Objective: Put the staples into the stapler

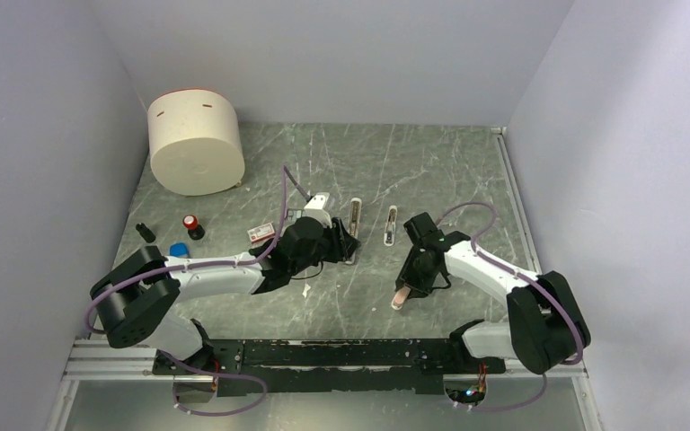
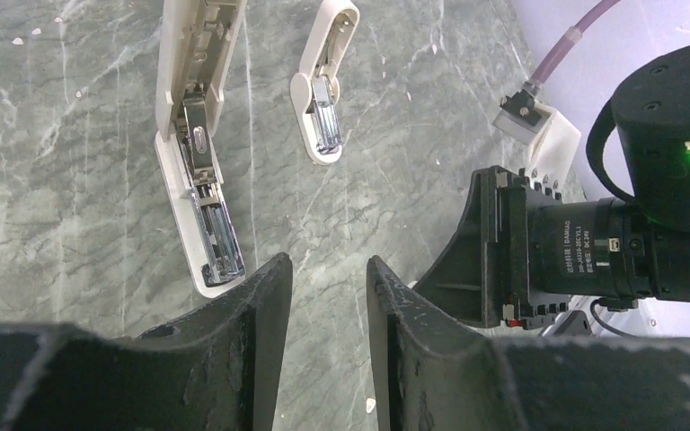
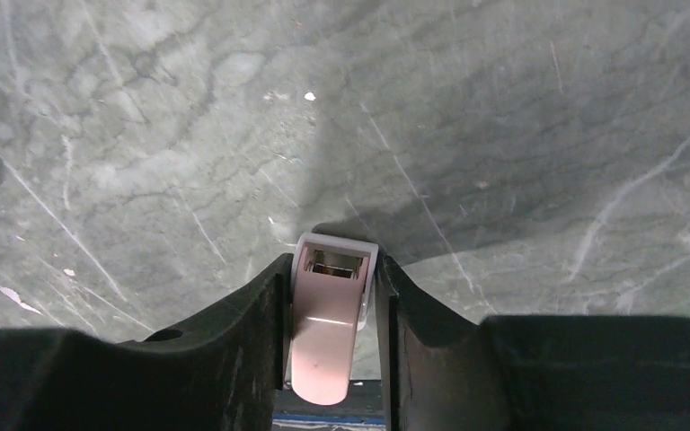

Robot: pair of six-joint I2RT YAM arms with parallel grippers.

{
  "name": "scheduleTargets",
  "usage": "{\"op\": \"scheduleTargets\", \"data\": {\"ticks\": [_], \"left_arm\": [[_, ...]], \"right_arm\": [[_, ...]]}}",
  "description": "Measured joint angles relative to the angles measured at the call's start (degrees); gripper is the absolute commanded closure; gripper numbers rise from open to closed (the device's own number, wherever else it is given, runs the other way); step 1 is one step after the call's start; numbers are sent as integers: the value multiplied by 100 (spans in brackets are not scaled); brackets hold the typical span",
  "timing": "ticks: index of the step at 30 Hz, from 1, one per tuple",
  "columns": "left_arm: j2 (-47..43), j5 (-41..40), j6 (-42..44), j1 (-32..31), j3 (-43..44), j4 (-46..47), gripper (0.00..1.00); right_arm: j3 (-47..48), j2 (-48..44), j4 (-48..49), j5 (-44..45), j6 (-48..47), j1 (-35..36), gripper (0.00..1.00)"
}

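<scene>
Your right claw [image 3: 332, 269] is clamped on the pink stubby piece [image 3: 323, 346] (a small stapler), right of centre in the top view. Your left claw [image 2: 328, 274] stands apart and empty, just short of the stapler [image 2: 199, 171], which lies opened at centre. Loading looks unstarted; next you'd need staples from the red-and-white box [image 1: 258, 234], left of centre. The desk [image 1: 467, 171] is scratched grey-green marble between pale lavender walls [image 1: 593, 108].

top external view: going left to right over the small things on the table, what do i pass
small black piece → blue cap → red-topped black piece → red-and-white staple box → stapler → short white piece
</scene>
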Motion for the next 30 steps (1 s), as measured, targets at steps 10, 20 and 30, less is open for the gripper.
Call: {"op": "scheduleTargets", "data": {"ticks": [10, 20, 30], "left_arm": [[35, 4, 0, 0, 0, 0, 61], [76, 4, -48, 0, 4, -22, 60], [260, 28, -155, 0, 162, -85, 57]], "right_arm": [[529, 496, 557, 264, -684, 52, 63], [691, 774, 774, 387, -1106, 186, 22], [629, 319, 337, 470, -898, 686, 29]]}}
